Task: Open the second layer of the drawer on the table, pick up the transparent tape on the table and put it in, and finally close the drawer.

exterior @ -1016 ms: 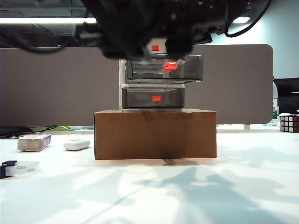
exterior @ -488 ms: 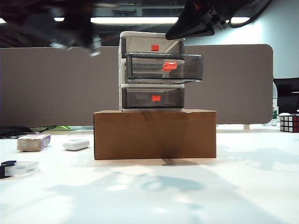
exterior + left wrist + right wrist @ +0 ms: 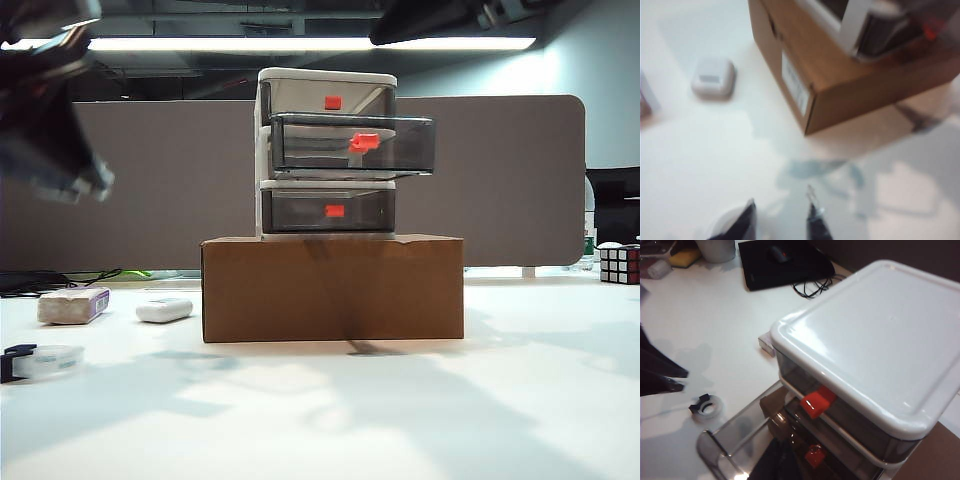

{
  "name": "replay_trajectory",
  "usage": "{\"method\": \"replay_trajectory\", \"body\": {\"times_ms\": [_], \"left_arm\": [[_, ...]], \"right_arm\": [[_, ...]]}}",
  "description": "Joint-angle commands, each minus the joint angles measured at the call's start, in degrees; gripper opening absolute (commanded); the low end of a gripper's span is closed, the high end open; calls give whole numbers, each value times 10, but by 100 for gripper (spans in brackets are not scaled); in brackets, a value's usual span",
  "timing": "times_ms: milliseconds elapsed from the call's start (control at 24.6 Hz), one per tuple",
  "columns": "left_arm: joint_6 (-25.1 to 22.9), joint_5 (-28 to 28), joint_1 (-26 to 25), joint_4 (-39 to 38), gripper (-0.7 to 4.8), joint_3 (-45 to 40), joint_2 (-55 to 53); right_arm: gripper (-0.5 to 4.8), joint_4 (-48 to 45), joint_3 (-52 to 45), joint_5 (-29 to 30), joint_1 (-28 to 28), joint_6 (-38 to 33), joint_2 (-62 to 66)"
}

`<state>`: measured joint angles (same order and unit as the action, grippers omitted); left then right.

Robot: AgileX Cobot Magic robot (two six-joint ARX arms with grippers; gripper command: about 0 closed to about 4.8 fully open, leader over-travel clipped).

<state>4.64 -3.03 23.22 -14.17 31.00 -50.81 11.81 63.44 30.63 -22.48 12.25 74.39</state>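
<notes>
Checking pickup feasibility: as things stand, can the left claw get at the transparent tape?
Probably yes. The left claw hangs above bare table, and the transparent tape lies apart from the cardboard box, with nothing on it.

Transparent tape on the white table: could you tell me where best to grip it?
Pinch the clear tape roll across its outer rim, from straight above: it lies flat on the white table, with the dark cutter sticking out one end, so avoid that. The left tool, open, is above the table nearby; the right tool is high by the white cabinet.
</notes>
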Motion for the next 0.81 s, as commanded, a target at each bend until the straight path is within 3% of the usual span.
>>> {"method": "replay_trajectory", "body": {"times_ms": [41,163,244,284,325,488,691,813], "left_arm": [[-7,-49,-50,-26,171,-2,-24],[-91,-36,-59,-27,207,-11,-55],[-144,-37,-59,-34,290,-16,-73],[-165,-55,-59,-40,371,-17,-88],[-168,-75,-59,-40,384,-19,-96],[-228,-78,-59,-28,383,-28,-114],[-315,-76,-67,47,383,-65,-115],[-336,-77,-75,63,383,-75,-120]], "right_arm": [[-5,8,1,6,0,-2,-28],[-5,22,1,6,0,-2,-47],[-5,30,1,6,0,-2,-59],[-5,33,-1,5,0,-1,-66],[-5,34,-3,4,0,0,-70],[-5,35,-20,4,0,0,-88],[-5,40,-55,3,0,0,-101],[-5,45,-63,0,0,0,-103]]}}
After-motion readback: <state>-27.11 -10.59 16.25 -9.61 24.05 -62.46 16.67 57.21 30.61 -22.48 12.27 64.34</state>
